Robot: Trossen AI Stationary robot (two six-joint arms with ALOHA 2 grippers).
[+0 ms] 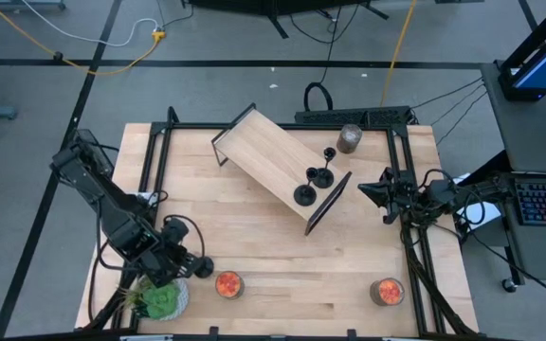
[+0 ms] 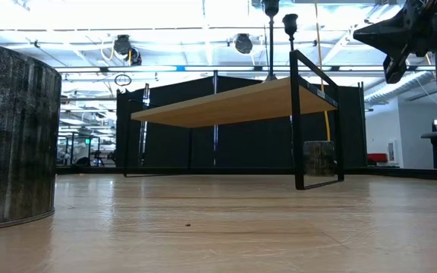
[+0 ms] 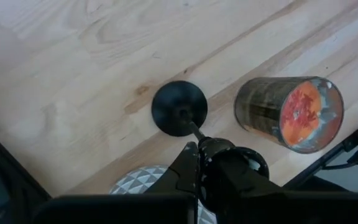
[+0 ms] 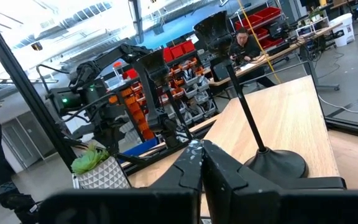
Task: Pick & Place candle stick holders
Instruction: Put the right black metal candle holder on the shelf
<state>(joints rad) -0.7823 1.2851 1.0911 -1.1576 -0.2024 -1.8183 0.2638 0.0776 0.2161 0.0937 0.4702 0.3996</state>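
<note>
Near the desk's (image 1: 282,265) front left corner, beside a potted plant (image 1: 162,301): left gripper (image 1: 197,267), fingers pinching the cup end of a candle stick holder (image 3: 180,111), stem steeply tilted, round base on the wood just beside an orange-topped jar (image 3: 291,113), seen from the left wrist and from above. Farther right, on the raised shelf (image 1: 273,161), two more holders (image 1: 313,182) upright. Far right: right gripper (image 1: 379,190), fingers pressed together.
</note>
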